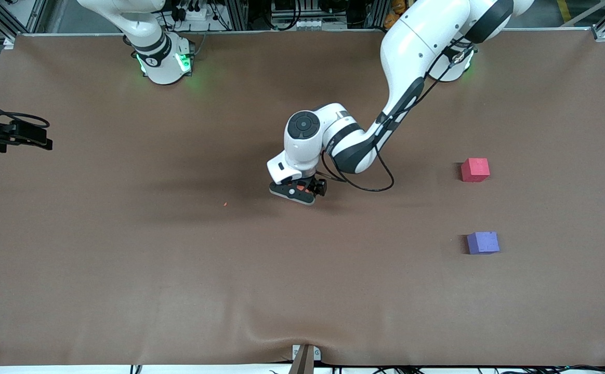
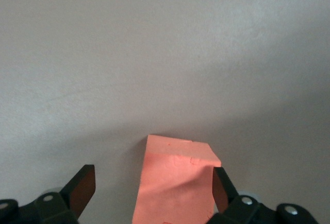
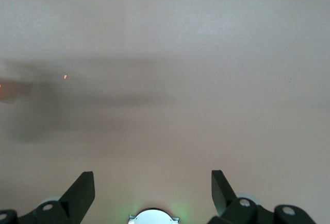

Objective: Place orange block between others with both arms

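Left gripper (image 2: 152, 190) sits low at mid-table, jaws wide, not yet closed, orange block (image 2: 175, 183) between its fingers nearer one; right gripper (image 3: 152, 190) waits, open, empty.

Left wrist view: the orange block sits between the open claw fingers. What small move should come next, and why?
Probably close the left claw on the orange block. Its fingers already straddle the block, open, one touching or nearly so, while the red cube and purple cube wait apart.
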Controlling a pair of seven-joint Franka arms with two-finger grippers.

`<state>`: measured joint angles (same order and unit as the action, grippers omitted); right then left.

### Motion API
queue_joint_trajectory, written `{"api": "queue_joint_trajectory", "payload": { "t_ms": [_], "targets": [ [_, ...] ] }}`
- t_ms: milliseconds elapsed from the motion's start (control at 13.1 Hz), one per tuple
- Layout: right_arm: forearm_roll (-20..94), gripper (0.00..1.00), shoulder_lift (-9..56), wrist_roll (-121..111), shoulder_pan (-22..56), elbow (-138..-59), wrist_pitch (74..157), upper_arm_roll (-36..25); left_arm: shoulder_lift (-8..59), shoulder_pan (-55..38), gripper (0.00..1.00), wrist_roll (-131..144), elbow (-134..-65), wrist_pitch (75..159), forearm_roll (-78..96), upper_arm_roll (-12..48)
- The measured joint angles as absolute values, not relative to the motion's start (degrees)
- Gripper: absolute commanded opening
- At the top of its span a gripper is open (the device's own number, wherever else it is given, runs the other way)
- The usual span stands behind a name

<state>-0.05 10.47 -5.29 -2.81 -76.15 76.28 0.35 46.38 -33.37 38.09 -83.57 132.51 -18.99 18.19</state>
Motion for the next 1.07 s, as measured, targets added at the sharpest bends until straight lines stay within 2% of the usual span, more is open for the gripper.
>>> {"api": "queue_joint_trajectory", "payload": {
  "t_ms": [1071],
  "targets": [
    [-0.30, 1.00, 10.47, -5.29, -2.64, -76.21, 76.44, 0.35, 47.17, -34.06, 1.00, 38.22, -83.76, 132.56, -17.49, 18.30]
  ]
}}
